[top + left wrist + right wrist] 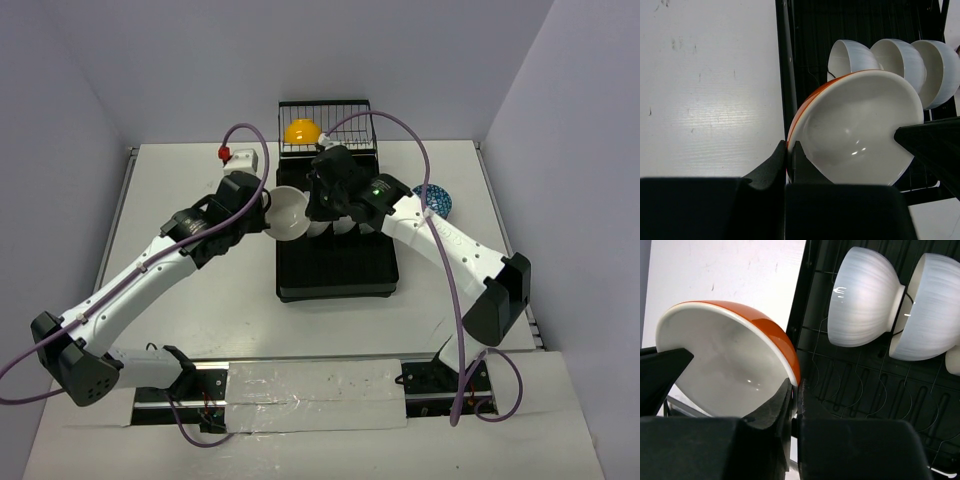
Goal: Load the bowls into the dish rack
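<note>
The orange bowl (pixel 290 213) seems to be passing from one arm to the other, held in the air over the left rail of the rack (pixel 340 275). The left jaws are clenched on its rim, which shows as a thin line pinched between them at the bowl's lower-left edge in the left wrist view. The right jaws sit across the bowl on the far side of the rim. They look clamped on it too, since in the right wrist view the rim runs straight into the slit between them with no gap to be seen. The bowl therefore hangs tilted between both grips, clear of the table (pixel 200 290) and, as far as I can tell, not resting in the rack. Just ahead of both jaws, three white bowls (pixel 900 57) stand on edge in a row on the slats. Farther ahead a yellow bowl (pixel 302 131) sits in the wire basket. A blue patterned bowl (pixel 437 200) lies on the table on the far side of the right arm. I judge that one grip must let go next, and only once the other is firm. The bowl could then be swung over the slats and set on edge in a free slot nearer the jaws than the white row. The glazed rim may pivot in so thin a pinch.
</note>
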